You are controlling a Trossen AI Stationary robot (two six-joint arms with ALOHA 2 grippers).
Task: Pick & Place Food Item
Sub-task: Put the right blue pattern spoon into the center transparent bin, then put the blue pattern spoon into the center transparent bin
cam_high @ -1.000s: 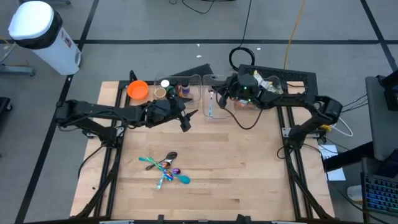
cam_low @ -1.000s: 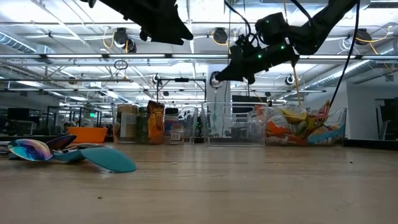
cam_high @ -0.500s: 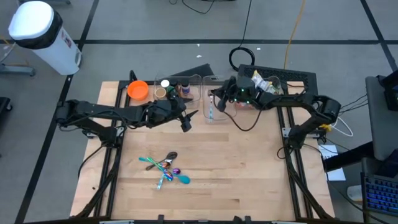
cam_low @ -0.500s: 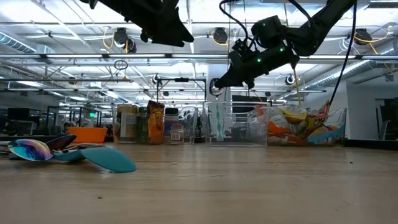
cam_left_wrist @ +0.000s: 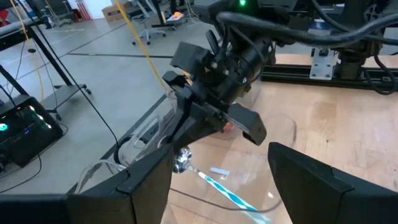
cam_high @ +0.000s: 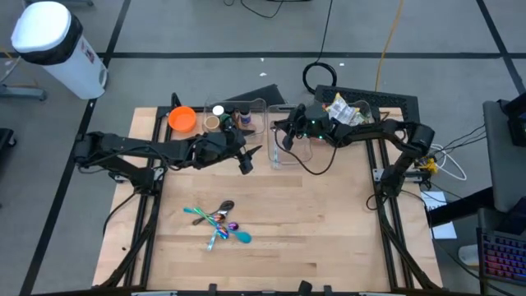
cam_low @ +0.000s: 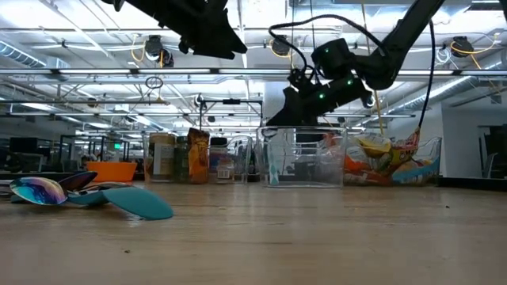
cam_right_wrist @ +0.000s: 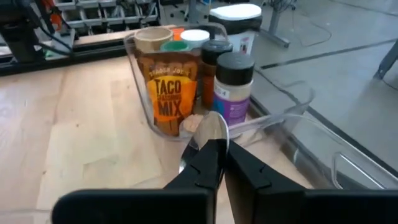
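My right gripper (cam_right_wrist: 216, 144) is shut on a silver spoon (cam_right_wrist: 210, 129) above the left end of a clear bin (cam_high: 275, 138) at the table's far side. It also shows in the high view (cam_high: 283, 131) and the low view (cam_low: 269, 124). My left gripper (cam_high: 249, 158) hangs open and empty just left of the bin, high above the table (cam_left_wrist: 217, 180). No food item is in either gripper. My right gripper pinches the spoon between its two fingers, just behind the bowl. The silver bowl (cam_right_wrist: 211, 124) sticks out past the fingertips. The fingers slant down toward the table's left. The spoon is lifted clear, over the clear bin; its teal and white handle hangs down below the fingers.
A clear bin of spice jars and a taco mix packet (cam_right_wrist: 169, 99) stands left of the middle bin. A bin of food packets (cam_high: 347, 110) stands to its right. An orange bowl (cam_high: 182, 119) sits far left. Several coloured spoons (cam_high: 219, 223) lie mid-table.
My right gripper has gone down and toward the table's left with the spoon, still above the middle bin's left end. It has stayed shut.
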